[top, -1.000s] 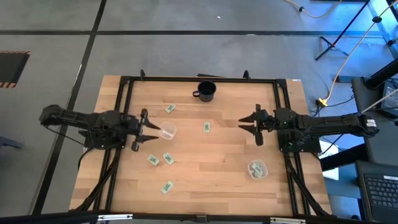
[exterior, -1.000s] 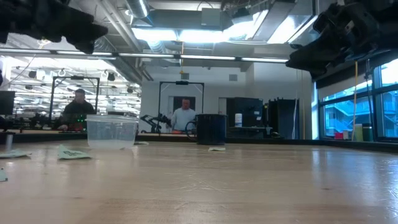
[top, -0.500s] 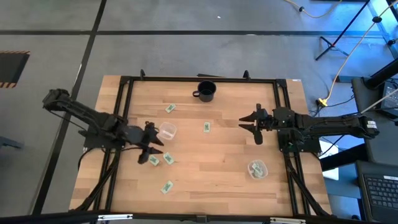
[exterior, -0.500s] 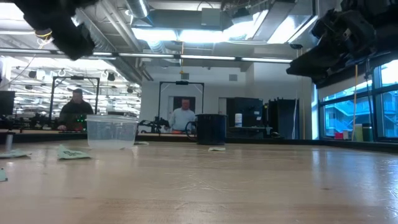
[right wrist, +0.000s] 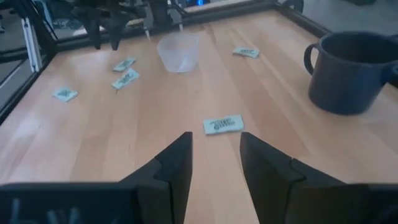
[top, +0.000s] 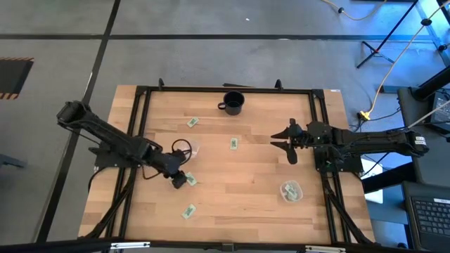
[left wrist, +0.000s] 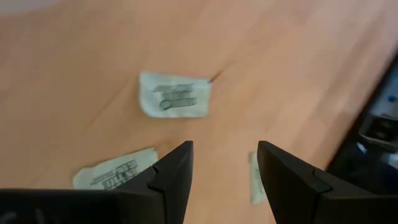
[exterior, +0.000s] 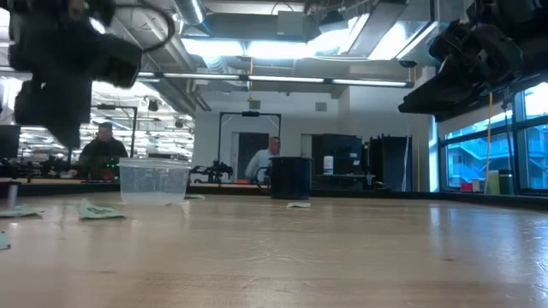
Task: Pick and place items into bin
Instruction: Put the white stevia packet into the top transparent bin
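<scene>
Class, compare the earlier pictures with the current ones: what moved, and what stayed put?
The left pincer swung from beside the clear cup toward the table's front, dropping open over the packets; nothing grasped. The right pincer, mug and packets stayed put.

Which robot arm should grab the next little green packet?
Probably the left. Its open left hand hangs right over the packets beside the clear cup. The right hand, also open, waits high near the table's right side, with only one packet near it.
</scene>
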Available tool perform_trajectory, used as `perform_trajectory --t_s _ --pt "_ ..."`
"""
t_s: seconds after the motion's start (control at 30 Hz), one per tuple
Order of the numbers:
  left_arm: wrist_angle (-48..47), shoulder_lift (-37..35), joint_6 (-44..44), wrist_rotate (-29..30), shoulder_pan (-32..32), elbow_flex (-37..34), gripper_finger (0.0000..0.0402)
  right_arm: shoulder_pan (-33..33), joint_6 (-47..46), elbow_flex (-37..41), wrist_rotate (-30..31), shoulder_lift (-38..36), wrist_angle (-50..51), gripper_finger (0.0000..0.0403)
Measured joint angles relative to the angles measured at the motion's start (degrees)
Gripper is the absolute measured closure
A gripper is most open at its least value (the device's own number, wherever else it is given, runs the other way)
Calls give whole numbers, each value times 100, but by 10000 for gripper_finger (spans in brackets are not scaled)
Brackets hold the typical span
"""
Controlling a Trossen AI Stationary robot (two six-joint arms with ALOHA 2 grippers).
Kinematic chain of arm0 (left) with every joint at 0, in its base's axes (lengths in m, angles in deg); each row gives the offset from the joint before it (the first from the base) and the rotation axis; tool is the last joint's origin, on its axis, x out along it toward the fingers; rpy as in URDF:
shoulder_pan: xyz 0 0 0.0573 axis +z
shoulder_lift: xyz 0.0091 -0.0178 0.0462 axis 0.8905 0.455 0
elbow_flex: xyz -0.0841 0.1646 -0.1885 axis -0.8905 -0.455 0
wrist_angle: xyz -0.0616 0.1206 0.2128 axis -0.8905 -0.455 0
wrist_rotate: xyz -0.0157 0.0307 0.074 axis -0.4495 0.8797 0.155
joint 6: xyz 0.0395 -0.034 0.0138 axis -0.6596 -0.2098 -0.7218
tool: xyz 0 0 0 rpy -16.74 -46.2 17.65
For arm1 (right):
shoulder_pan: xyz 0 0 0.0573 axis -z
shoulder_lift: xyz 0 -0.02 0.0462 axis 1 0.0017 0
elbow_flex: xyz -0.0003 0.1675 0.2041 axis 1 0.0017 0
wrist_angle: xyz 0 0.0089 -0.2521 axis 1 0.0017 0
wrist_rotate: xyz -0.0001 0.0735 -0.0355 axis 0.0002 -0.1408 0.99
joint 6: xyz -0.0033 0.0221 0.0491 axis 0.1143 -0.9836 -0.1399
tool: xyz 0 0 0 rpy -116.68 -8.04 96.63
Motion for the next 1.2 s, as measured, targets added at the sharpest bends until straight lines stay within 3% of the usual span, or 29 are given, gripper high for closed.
perform_trajectory --t_s 0.23,0.6,1.2 --pt "-6 593 802 -29 280 0 229 0 16 0 0 -1 235 265" --pt "7 1089 827 -307 712 0 229 0 4 0 0 -2 234 265" --pt "531 1629 821 -519 738 11 244 -2 20 0 0 0 337 265"
